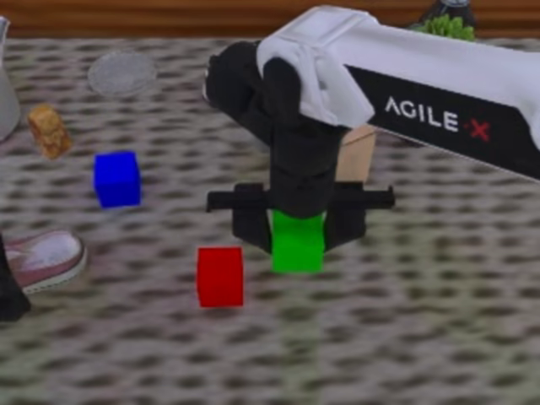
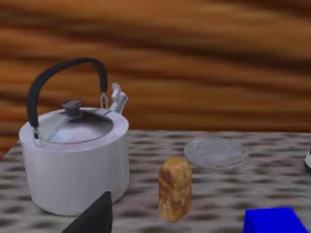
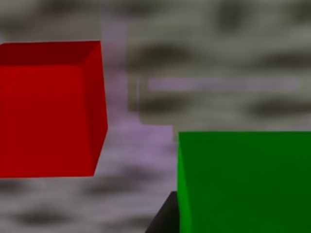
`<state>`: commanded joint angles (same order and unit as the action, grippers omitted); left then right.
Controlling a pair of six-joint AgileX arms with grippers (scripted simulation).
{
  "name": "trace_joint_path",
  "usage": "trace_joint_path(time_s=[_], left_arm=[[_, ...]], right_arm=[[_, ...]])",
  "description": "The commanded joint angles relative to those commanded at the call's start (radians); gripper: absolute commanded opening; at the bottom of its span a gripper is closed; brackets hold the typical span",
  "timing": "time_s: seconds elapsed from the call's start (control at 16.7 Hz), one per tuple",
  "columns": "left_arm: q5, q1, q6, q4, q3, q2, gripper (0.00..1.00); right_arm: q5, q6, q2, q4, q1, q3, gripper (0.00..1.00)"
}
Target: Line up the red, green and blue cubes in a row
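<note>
The green cube (image 1: 297,245) is held up above the patterned cloth near the table's middle, and my right gripper (image 1: 298,229) is shut on it, one black finger against each side. In the right wrist view the green cube (image 3: 243,179) fills the near corner, with a fingertip (image 3: 163,218) touching its side. The red cube (image 1: 220,276) sits just left of it with a narrow gap between them; the wrist view shows the red cube (image 3: 48,107) apart from the green one. The blue cube (image 1: 116,179) lies farther left and back, also seen as the blue cube (image 2: 274,221). My left gripper (image 1: 10,299) is parked at the left edge, open.
A white kettle (image 2: 73,155) stands at the far left. Near it are a mottled yellow-brown block (image 1: 49,131) and a glass plate (image 1: 122,73). A pink shoe (image 1: 46,257) lies at the left edge. A tan wooden box (image 1: 359,152) shows behind my right arm.
</note>
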<state>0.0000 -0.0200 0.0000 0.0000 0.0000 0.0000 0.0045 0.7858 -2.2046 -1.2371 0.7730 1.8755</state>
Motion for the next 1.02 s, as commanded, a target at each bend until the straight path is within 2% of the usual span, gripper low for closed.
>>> trace_joint_path(time_s=[0.42, 0.72, 1.02], left_arm=[[0.000, 0.000, 0.000, 0.000, 0.000, 0.000, 1.00], [0.000, 0.000, 0.000, 0.000, 0.000, 0.000, 1.00], [0.000, 0.000, 0.000, 0.000, 0.000, 0.000, 1.00]], right_arm=[[0.002, 0.002, -0.059, 0.217, 0.003, -0.157, 0.00], [0.003, 0.002, -0.066, 0.236, 0.004, -0.174, 0.00], [0.003, 0.002, -0.066, 0.236, 0.004, -0.174, 0.38]])
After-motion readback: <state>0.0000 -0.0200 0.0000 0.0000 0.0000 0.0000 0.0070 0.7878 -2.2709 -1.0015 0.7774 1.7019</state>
